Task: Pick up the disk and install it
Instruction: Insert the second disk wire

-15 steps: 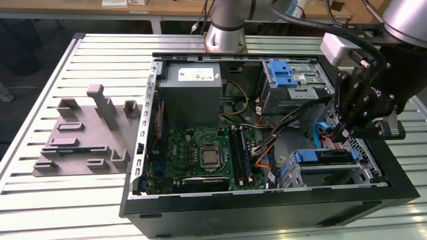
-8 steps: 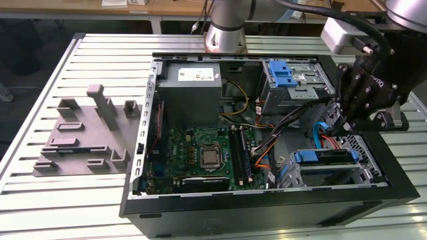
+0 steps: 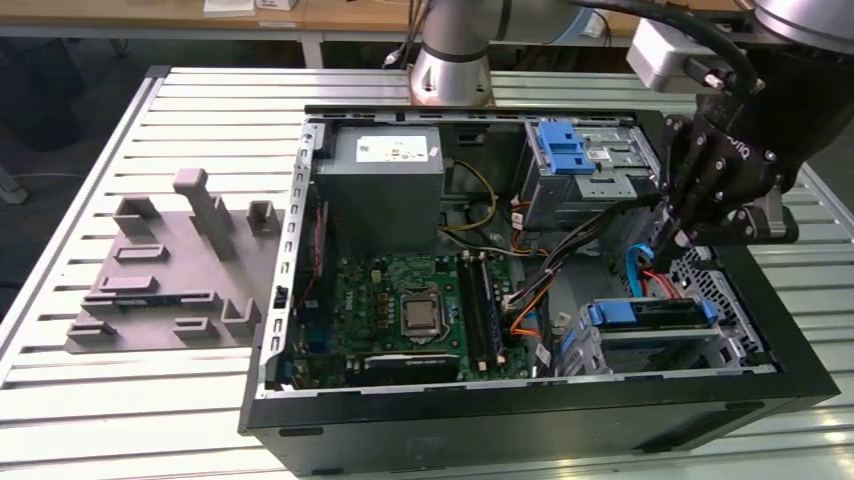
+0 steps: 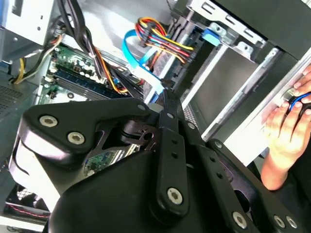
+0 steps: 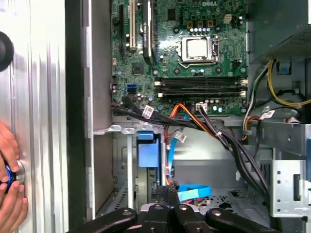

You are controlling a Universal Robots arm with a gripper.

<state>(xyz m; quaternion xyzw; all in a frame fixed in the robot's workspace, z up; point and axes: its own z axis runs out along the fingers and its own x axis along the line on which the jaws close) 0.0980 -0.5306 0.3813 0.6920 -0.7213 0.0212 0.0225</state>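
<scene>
**A:** While the slatted tabletop point(image 3: 160, 120) carries everything, what sits on it, biggest first?

**B:** Open computer case point(image 3: 534, 290), lying on its side. Grey power supply box point(image 3: 387, 190) at the far end, green motherboard point(image 3: 414, 310) nearer the camera. Grey moulded fixture point(image 3: 167, 265) rests on the tabletop off the exterior view's left of the case.

**A:** Arm pose?

**B:** Base column stands just beyond the case's far wall. The wrist comes in from the exterior view's right and points down into the case's right-hand half. Gripper point(image 3: 687, 235) is low, beside a loop of blue flat cable point(image 3: 638, 262), between the two drive cages.

**A:** Gripper state?

**B:** Fingers look drawn together with nothing between them, in both wrist views: black linkages converge at the tip point(image 4: 167, 104), over the same blue cable.

**A:** The disk?

**B:** Seated in the near drive cage; blue carrier front point(image 3: 647, 313) shows just below the gripper, not touching. Same blue front in the first wrist view point(image 5: 148, 155).

**A:** Anything else?

**B:** A person's hand point(image 4: 286, 131) rests on the tabletop outside the case wall.
</scene>
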